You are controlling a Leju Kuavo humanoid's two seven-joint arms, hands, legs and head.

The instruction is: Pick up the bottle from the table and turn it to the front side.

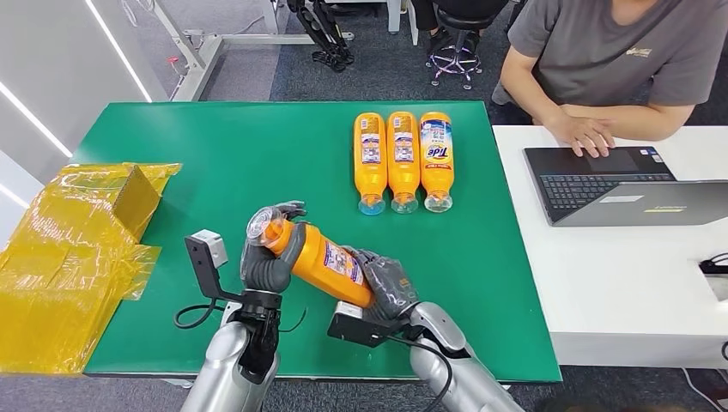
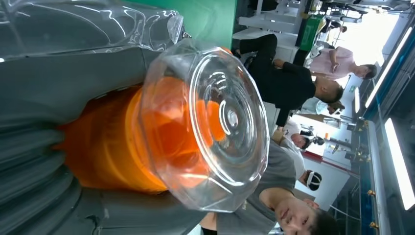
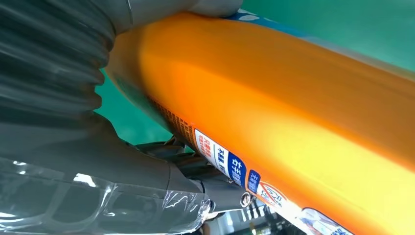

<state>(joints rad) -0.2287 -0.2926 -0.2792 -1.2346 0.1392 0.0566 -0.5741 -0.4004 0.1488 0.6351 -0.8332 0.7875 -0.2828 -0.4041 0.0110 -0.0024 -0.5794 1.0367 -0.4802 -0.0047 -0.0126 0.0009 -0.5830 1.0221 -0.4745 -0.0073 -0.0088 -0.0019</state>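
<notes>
An orange bottle [image 1: 324, 260] with a clear cap is held above the near part of the green table [image 1: 215, 163], lying at a slant. My left hand [image 1: 270, 253] grips its neck just below the cap. Around its base wraps my right hand [image 1: 386, 287]. The back label with small print faces up. In the left wrist view the clear cap [image 2: 220, 122] looms close, with orange behind it. In the right wrist view the orange body [image 3: 293, 107] and a label edge run beside my grey thumb [image 3: 63, 122].
Three more orange bottles [image 1: 403, 160] lie side by side at the table's far middle, caps toward me. Crumpled yellow plastic wrap [image 1: 69, 249] covers the left edge. A person types on a laptop [image 1: 618, 184] at the white table on the right.
</notes>
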